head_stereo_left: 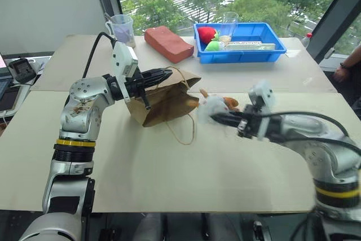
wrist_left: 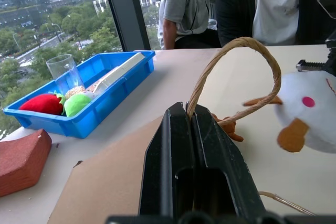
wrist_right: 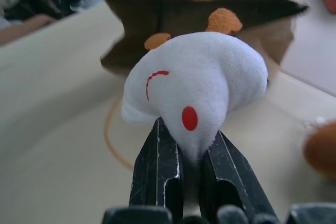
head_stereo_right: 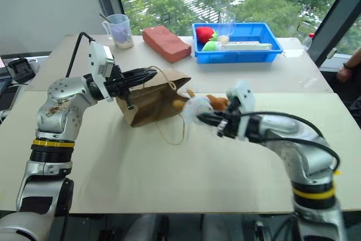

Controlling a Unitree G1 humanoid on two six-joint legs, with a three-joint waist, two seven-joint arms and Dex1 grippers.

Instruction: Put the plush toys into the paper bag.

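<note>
The brown paper bag [head_stereo_left: 163, 103] lies on its side on the table, its mouth facing my right side. My left gripper [head_stereo_left: 166, 74] is shut on the bag's cord handle [wrist_left: 236, 56] and holds the upper edge up. Just in front of the bag's mouth, my right gripper [wrist_right: 190, 140] is shut on the white plush toy [wrist_right: 202, 85], which has red marks and orange bits and hangs above the table. The brown plush toy [head_stereo_left: 230, 104] lies on the table just behind the white one.
A blue bin [head_stereo_left: 242, 57] at the back right holds red and green soft items and a clear cup. A reddish-brown block [head_stereo_left: 168, 43] and a plastic measuring cup [head_stereo_left: 121, 27] stand at the back. People sit beyond the table's right side [wrist_left: 273, 9].
</note>
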